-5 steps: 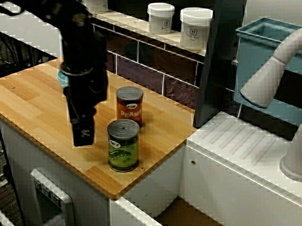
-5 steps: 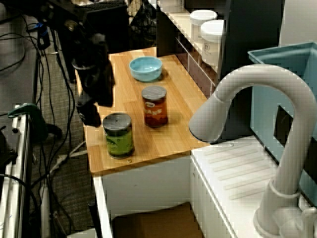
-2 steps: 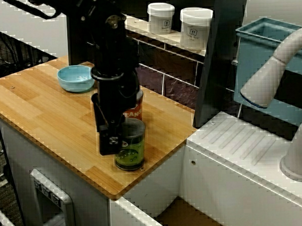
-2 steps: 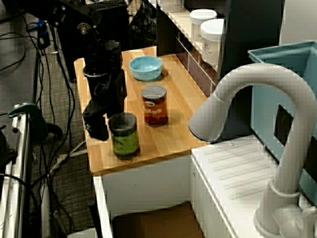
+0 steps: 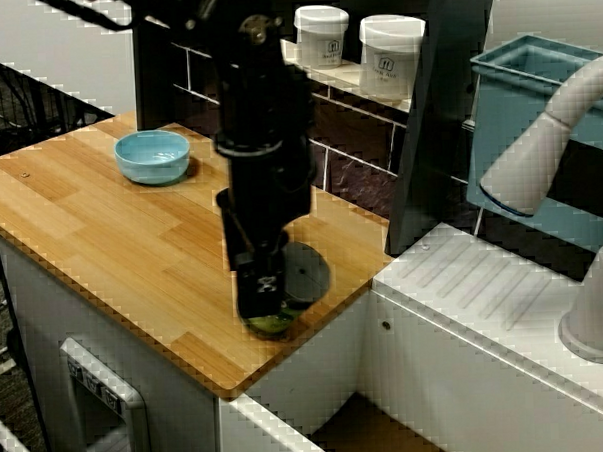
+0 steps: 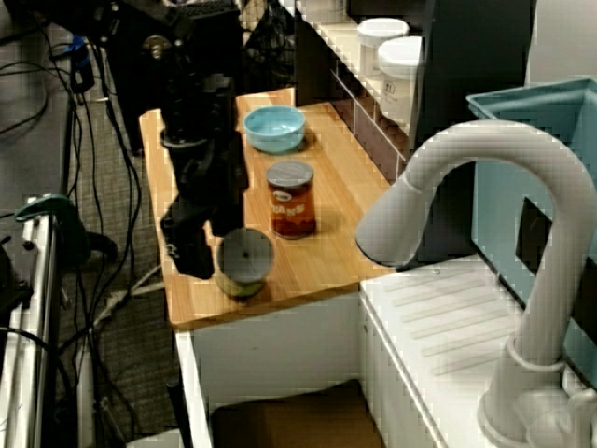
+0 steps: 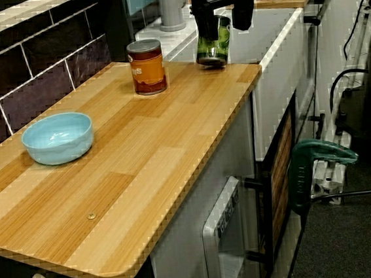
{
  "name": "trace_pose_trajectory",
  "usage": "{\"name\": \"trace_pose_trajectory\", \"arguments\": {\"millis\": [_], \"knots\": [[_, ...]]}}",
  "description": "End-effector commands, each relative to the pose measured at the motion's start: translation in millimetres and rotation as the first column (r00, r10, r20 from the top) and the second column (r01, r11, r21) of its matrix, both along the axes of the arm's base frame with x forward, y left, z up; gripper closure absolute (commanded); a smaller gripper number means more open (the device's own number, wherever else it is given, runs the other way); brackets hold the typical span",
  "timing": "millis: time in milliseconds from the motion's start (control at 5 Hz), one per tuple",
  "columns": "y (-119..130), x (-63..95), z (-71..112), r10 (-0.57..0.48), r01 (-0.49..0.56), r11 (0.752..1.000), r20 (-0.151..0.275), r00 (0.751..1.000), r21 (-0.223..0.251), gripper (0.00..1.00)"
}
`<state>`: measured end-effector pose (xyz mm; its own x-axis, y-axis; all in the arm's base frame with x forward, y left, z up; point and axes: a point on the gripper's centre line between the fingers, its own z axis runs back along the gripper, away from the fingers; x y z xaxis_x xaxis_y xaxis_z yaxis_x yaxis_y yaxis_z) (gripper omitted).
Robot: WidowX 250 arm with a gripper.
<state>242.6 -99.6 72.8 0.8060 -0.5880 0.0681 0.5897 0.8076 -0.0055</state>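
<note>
A green-labelled can [image 5: 306, 274] leans over near the front corner of the wooden counter [image 5: 102, 245], its grey lid turned toward the sink side and only its bottom edge on the wood. My black gripper [image 5: 264, 288] is pressed against the can's upper part. In the view along the counter the gripper [image 7: 225, 20] is open, and the tilted can [image 7: 215, 47] shows between and below its two fingers. In the view over the faucet the gripper [image 6: 191, 252] stands left of the can [image 6: 244, 257]. An orange-labelled can [image 6: 291, 201] stands upright just behind.
A light blue bowl [image 5: 153, 155] sits at the far end of the counter. Two white jars [image 5: 321, 35] stand on the tiled ledge behind. A grey faucet [image 5: 548, 145], a ribbed drainboard [image 5: 474, 279] and a blue bin [image 5: 536, 86] lie to the right.
My gripper swept from the can's left side into it. The green can slid a little to the right, then tipped from upright to leaning. The orange can and bowl stayed put.
</note>
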Motion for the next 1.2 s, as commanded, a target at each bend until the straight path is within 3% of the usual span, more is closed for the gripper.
{"name": "trace_pose_trajectory", "arguments": {"millis": [0,200,400,600,800,1000], "knots": [[-16.8,26.6,21.9,0.048,-0.047,0.997,0.019,0.999,-0.065,0.00],[-12.1,18.3,25.8,0.050,-0.049,0.997,0.024,0.998,-0.058,0.00],[12.0,14.1,35.0,0.114,-0.113,0.993,0.034,0.993,-0.036,0.00],[32.6,18.5,48.8,0.194,-0.197,0.980,0.069,0.978,0.039,0.00],[38.1,26.5,53.5,0.249,-0.261,0.957,0.111,0.962,0.124,0.00],[38.1,35.4,49.8,0.266,-0.283,0.943,0.113,0.957,0.176,0.00]]}}
